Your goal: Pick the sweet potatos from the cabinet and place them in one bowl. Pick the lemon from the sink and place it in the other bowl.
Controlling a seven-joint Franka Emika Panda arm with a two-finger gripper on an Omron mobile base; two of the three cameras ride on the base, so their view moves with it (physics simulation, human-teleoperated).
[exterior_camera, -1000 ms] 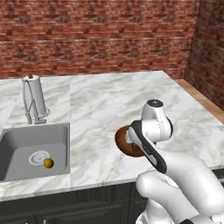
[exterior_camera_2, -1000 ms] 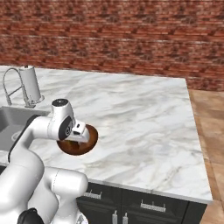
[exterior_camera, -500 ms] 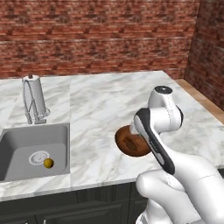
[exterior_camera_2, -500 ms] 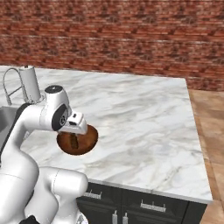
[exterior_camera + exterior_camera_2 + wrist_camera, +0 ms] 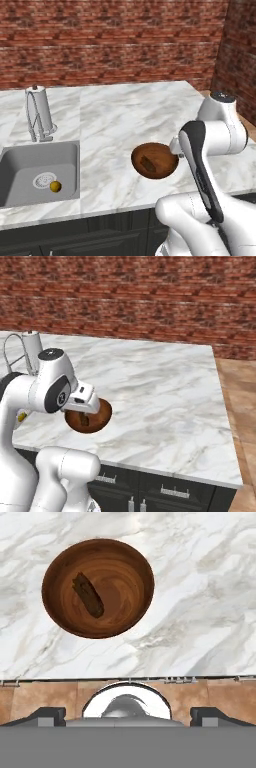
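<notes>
The two-finger gripper (image 5: 128, 714) is hanging over the marble counter's near edge with its jaws spread wide and holding nothing. The round dark-brown wooden bowl (image 5: 98, 587) is sitting ahead of the fingertips, carrying one reddish-brown sweet potato (image 5: 88, 595) lying slantwise. The small yellow lemon (image 5: 55, 186) is resting in the grey metal sink (image 5: 20, 165), well apart to the arm's left.

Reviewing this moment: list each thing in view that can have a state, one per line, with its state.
wooden bowl: upright on the marble counter, holding one sweet potato.
sweet potato: lying inside the wooden bowl, free of the tool.
lemon: resting on the sink floor beside the drain.
sink: dry, with no water running.
tool: open, holding nothing, above the counter's front edge.
</notes>
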